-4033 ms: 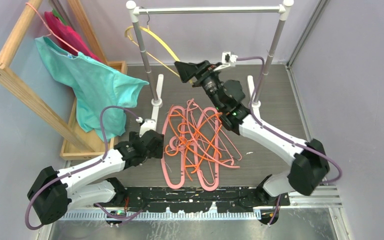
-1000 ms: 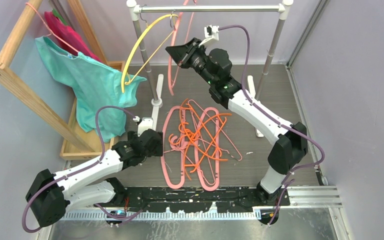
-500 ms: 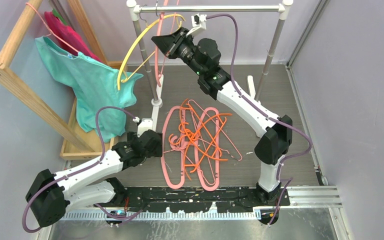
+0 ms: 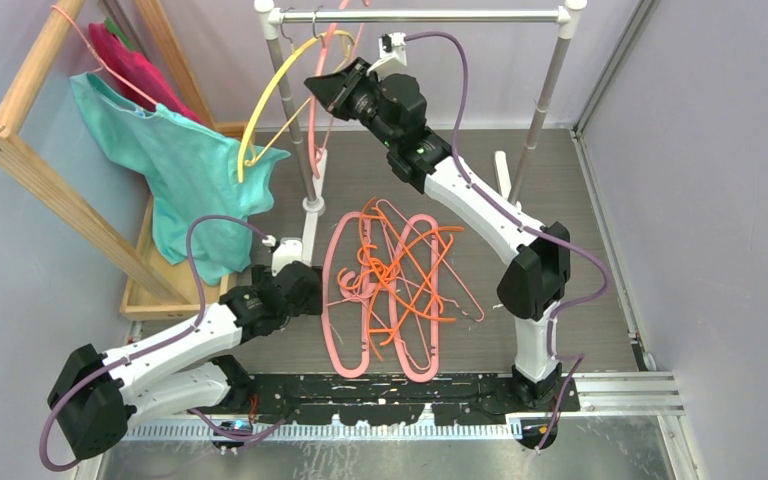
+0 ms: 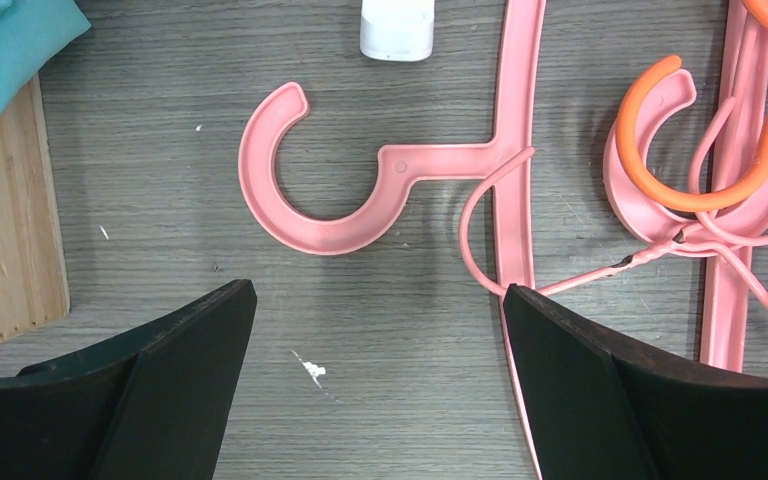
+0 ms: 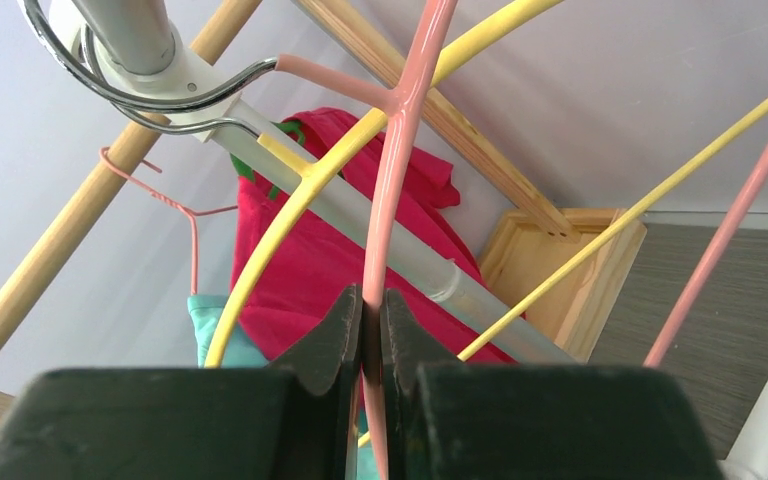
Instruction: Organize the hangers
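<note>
High up by the metal rail [image 4: 420, 17], my right gripper [image 4: 315, 85] is shut on the thin arm of a pink hanger [image 6: 400, 150]. Its jaws [image 6: 372, 310] pinch that arm, and the hanger's metal hook [image 6: 160, 95] curls over the rail's left end. A yellow hanger [image 4: 260, 105] hangs on the rail right beside it, tilted. Down on the table lies a tangled pile of pink and orange hangers [image 4: 390, 290]. My left gripper [image 4: 310, 288] hovers low at the pile's left edge, open with nothing between its fingers [image 5: 380, 300], just above a pink hook [image 5: 310, 215].
A wooden rack at the back left carries a teal garment on a pink hanger and a magenta one on a green hanger. A wooden tray [image 4: 145, 290] lies beneath it. The rail's posts [image 4: 550, 80] stand on white feet [image 5: 395, 25] on the table.
My right arm has carried the pink hanger up and leftward along the rail, close to the yellow hanger, which has swung. The left arm has barely moved.
</note>
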Motion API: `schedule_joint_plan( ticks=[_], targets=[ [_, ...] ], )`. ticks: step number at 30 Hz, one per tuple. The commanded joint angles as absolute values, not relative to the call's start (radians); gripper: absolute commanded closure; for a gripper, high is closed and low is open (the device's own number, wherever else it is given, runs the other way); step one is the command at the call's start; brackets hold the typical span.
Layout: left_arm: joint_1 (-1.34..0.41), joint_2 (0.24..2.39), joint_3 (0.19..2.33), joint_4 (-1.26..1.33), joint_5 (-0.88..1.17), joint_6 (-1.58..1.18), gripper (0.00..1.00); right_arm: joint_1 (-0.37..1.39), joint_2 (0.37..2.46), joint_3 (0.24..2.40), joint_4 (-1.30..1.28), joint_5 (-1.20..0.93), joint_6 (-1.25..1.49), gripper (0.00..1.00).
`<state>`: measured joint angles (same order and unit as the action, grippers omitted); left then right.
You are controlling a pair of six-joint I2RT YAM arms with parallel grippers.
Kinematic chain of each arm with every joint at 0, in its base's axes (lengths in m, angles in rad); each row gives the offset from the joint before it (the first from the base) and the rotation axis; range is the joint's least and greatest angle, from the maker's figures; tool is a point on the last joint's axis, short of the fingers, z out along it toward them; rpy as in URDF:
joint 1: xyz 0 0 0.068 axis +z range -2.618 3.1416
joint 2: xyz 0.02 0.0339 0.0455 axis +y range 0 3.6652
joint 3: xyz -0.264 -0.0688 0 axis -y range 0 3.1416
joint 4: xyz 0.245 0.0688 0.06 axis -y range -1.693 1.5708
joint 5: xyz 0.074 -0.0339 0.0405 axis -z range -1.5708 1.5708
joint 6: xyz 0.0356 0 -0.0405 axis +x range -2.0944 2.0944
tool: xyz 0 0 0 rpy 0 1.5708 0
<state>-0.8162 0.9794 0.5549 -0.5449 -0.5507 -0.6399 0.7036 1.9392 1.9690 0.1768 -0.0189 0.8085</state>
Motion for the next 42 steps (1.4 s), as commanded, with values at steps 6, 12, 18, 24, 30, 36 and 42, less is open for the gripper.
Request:
schedule_joint_plan(
  ticks=[6, 12, 18, 24, 30, 36, 42],
  targets=[
    [-0.813, 0.974, 0.556, -0.54, -0.574, -0.654, 0.02, 0.704, 1.874, 1.925, 0.225, -0.013, 0.788, 0.45],
    [-0.812, 0.993, 0.567, -0.536, -0.576, -0.647, 0.02, 0.703, 1.704, 1.695, 0.322, 0.024, 0.686, 0.22],
    [-0.813, 1.007, 0.581, -0.534, -0.576, -0.648, 0.02, 0.703, 1.499, 1.418, 0.417, 0.079, 0.541, 0.01],
    [-0.812, 1.046, 0.601, -0.522, -0.575, -0.638, 0.02, 0.703, 1.309, 1.231, 0.423, 0.101, 0.408, 0.0],
    [-0.813, 1.094, 0.625, -0.508, -0.561, -0.632, 0.02, 0.703, 1.139, 1.069, 0.351, 0.157, 0.315, 0.0],
    [-0.813, 1.13, 0.638, -0.486, -0.549, -0.625, 0.02, 0.705, 1.059, 1.038, 0.102, 0.264, 0.255, 0.08],
    [-0.812, 1.158, 0.655, -0.468, -0.546, -0.622, 0.02, 0.742, 1.162, 0.999, -0.181, 0.122, 0.207, 0.42]
  ],
)
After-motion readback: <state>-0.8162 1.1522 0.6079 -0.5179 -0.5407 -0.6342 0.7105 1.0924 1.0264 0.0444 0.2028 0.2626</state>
